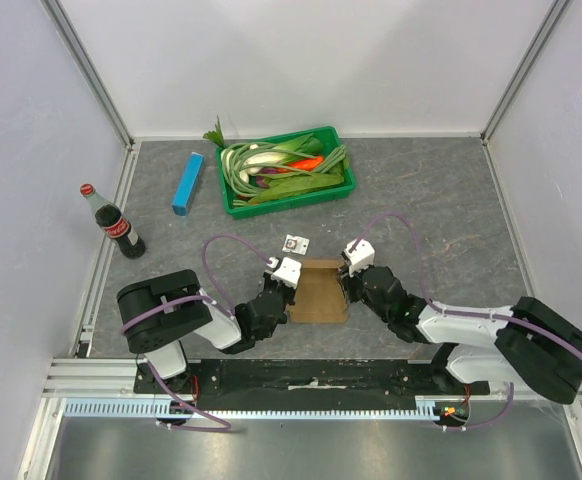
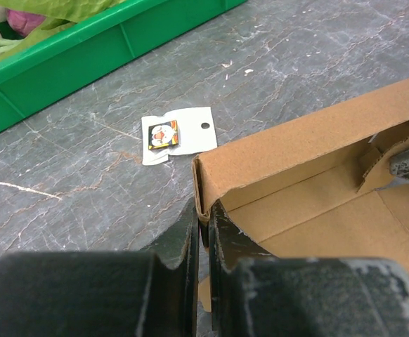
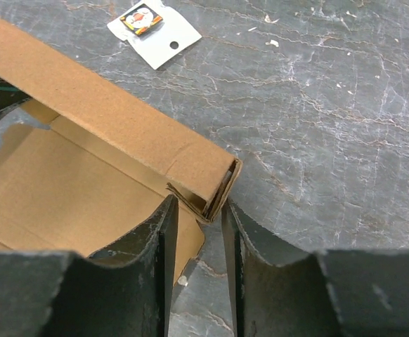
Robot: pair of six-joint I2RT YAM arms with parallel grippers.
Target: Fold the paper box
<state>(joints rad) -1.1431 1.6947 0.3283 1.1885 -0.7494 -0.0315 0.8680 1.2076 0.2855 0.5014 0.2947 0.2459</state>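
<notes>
Brown paper box [image 1: 318, 292] lies partly folded, base flat, far wall upright and seemingly doubled.

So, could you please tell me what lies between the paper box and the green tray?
A small white card lies between the paper box and the green tray, as the top view shows.

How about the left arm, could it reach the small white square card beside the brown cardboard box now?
Probably not yet: the left gripper is shut on the brown cardboard box. Once released, the small white square card lies close on the grey table, nothing between.
</notes>
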